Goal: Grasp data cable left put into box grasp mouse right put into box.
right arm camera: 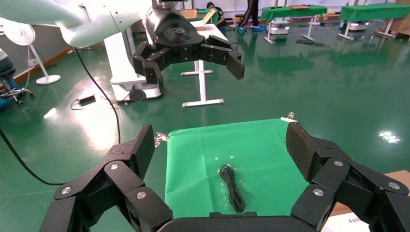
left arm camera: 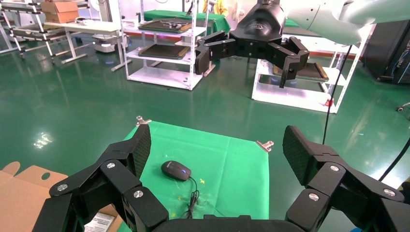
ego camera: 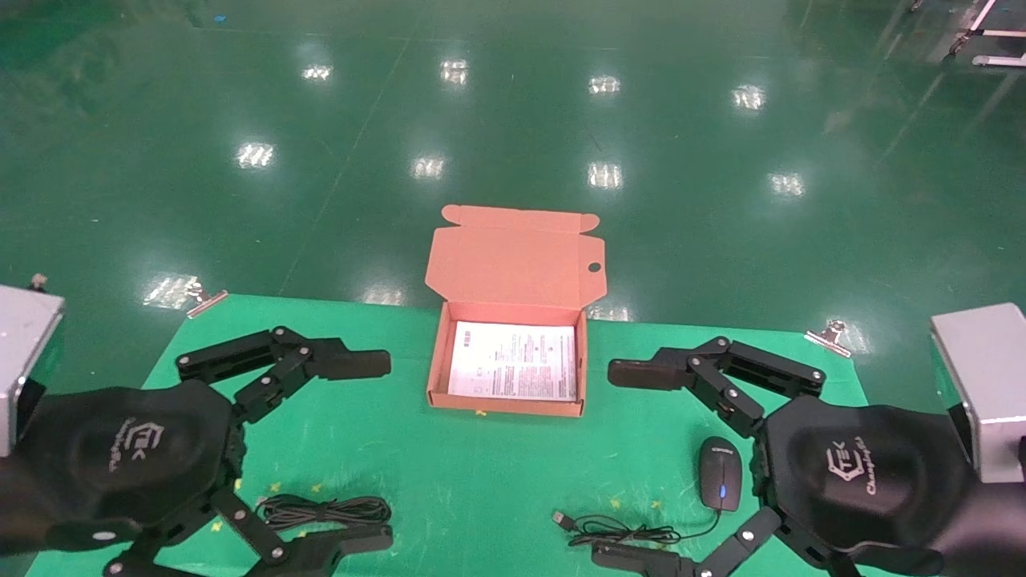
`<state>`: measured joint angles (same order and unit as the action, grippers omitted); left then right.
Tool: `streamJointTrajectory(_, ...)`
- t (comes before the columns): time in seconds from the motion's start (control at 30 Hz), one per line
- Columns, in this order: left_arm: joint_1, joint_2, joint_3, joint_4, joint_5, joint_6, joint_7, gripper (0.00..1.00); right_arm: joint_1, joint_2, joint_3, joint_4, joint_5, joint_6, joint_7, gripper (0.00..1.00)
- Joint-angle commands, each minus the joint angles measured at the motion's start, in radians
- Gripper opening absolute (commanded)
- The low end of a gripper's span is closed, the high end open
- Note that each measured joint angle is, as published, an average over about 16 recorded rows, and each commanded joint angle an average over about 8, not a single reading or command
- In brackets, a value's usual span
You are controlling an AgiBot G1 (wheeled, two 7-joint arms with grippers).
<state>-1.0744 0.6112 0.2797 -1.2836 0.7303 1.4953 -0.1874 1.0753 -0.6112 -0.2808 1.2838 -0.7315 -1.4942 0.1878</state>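
So nothing's done yet: the box (ego camera: 508, 353) sits lid-up at the far middle of the green surface (ego camera: 449, 473) w/ only its white sheet inside, the data cable (ego camera: 325, 510) lies coiled near the front by the left claw (ego camera: 365, 449), and the mouse (ego camera: 719, 473) rests beside the right claw (ego camera: 633, 465). Both claws hover high w/ fingers spread apart, holding nothing, so both grasps and both drops are left. Room: glossy green floor (ego camera: 513, 120), white racks (left arm camera: 164, 43) further off.

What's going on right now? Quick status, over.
Left gripper open above data cable. Right gripper open beside mouse. Box open, holding only its printed sheet. Nothing in the way.
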Motion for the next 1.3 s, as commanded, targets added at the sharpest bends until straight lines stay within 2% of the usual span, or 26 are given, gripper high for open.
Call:
streamJointTrajectory(0.03, 0.000, 0.000, 0.000, 0.000, 0.000, 0.000, 0.000, 1.00, 0.000, 0.000, 0.000, 0.000, 0.000, 0.000, 0.000, 1.00)
streamJointTrajectory(0.57, -0.002, -0.001, 0.002, -0.001, 0.004, 0.001, -0.001, 1.00, 0.000, 0.000, 0.000, 0.000, 0.000, 0.000, 0.000, 1.00)
streamJointTrajectory(0.77, -0.033, -0.005, 0.027, -0.005, 0.058, 0.014, -0.011, 1.00, 0.010, 0.007, -0.003, 0.002, -0.021, -0.004, -0.013, 1.00)
streamJointTrajectory(1.1, -0.158, 0.019, 0.131, -0.017, 0.254, 0.053, -0.060, 1.00, 0.123, 0.032, -0.066, 0.052, -0.237, -0.023, -0.041, 1.00)
streamJointTrajectory(1.3, -0.237, 0.047, 0.207, -0.019, 0.367, 0.070, -0.083, 1.00, 0.238, 0.011, -0.157, 0.068, -0.427, -0.058, -0.086, 1.00)
